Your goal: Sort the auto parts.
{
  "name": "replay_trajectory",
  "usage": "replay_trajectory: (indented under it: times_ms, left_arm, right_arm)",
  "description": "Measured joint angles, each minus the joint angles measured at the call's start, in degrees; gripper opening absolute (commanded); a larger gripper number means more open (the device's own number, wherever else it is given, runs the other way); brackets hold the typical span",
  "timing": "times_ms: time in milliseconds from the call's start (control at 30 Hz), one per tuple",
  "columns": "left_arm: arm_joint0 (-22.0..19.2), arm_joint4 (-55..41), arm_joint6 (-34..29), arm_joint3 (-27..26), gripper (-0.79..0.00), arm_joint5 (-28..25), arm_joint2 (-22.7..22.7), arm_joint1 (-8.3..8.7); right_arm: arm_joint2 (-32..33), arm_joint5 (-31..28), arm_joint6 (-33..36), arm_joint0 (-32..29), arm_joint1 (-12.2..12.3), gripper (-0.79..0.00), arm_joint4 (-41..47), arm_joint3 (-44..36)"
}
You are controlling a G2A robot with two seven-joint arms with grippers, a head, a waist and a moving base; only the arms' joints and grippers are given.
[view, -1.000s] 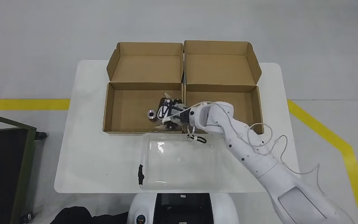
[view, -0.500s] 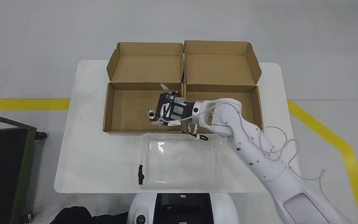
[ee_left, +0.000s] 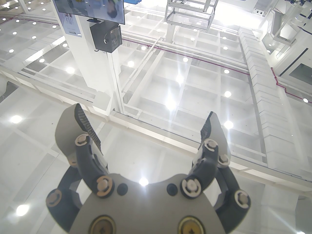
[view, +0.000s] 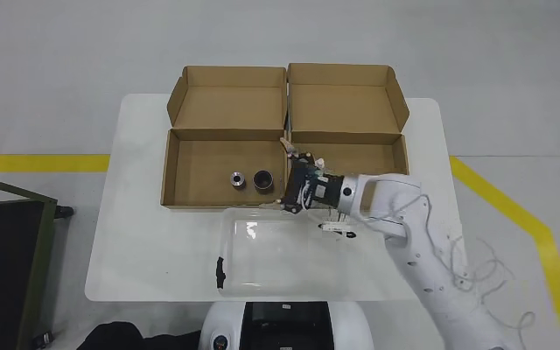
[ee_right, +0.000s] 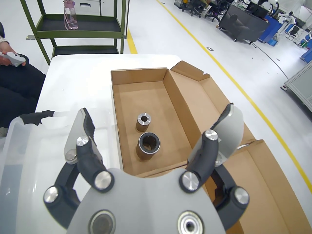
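Two metal parts stand in the left cardboard box (view: 197, 171): a small silver cylinder (view: 236, 179) (ee_right: 143, 122) and, right beside it, a wider dark bushing (view: 263, 180) (ee_right: 149, 145). My right gripper (view: 285, 174) (ee_right: 158, 116) is open and holds nothing. It hovers just right of the bushing, over the wall between the two boxes. In its own wrist view my left gripper (ee_left: 144, 113) is open too, pointing up at the ceiling.
The right cardboard box (view: 376, 157) (ee_right: 256, 171) has its lid folded back, like the left one. A clear plastic bin (view: 280, 254) (ee_right: 36, 147) sits in front of the boxes near the table's front edge. A green cart (view: 26, 254) stands left of the table.
My right gripper was over the left box, by the dark bushing. It has risen and drawn back to the right. The bushing now stands beside the silver cylinder.
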Motion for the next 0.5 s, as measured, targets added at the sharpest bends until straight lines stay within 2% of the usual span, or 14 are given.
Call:
replay_trajectory:
  times_ms: [200,500]
  left_arm:
    - [0.00,0.00,0.00,0.00,0.000,0.00,0.00,0.00]
    - [0.00,0.00,0.00,0.00,0.000,0.00,0.00,0.00]
  right_arm:
    - [8.57,-1.08,-2.13,-7.31,1.84,0.000,-1.19,-3.55]
    - [19.78,0.60,-7.46,-17.18,3.68,0.000,-3.73,-6.82]
